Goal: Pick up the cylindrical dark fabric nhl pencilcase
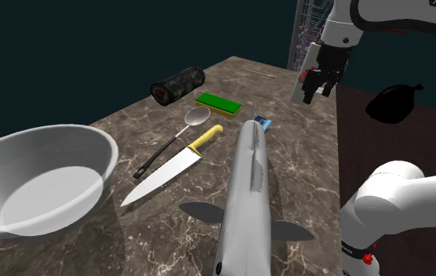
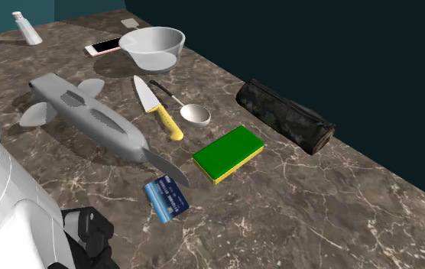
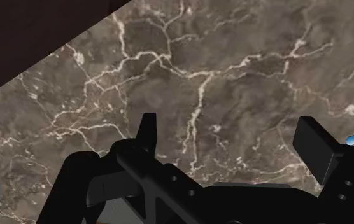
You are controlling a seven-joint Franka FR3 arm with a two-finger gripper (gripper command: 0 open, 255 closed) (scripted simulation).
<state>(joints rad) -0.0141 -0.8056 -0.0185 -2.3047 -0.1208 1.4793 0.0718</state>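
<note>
Since your gripper [image 3: 230, 127] hangs over bare marble counter [image 3: 188, 70] with its fingers [image 3: 146, 130] spread wide and nothing between them, you're starting clean. Nearest to it is the blue card [image 2: 166, 198], then the green block [image 2: 228, 153] with the yellow underside. The pencil case [image 2: 283, 115] lies past that, on its side by the counter's far edge and well apart from the gripper. Nothing's touching it. The green block and the spoon [image 2: 197, 115] are the closest neighbours, and both sit clear.

Handling-wise, I'd bet it's light and soft. It looks like a dark camo fabric tube, so expect it to squash a bit when you close on it rather than push back. Fabric should give decent friction, so slipping isn't my worry. Rolling is: it's round and lying flat, so a nudge from one finger could send it toward that edge.

I'd take it at mid-length, fingers straddling the barrel across its long axis, coming straight down. Skip the ends, since the reddish cap looks stiffer and a grab there would let it droop. Can't tell where the zip runs.
</note>
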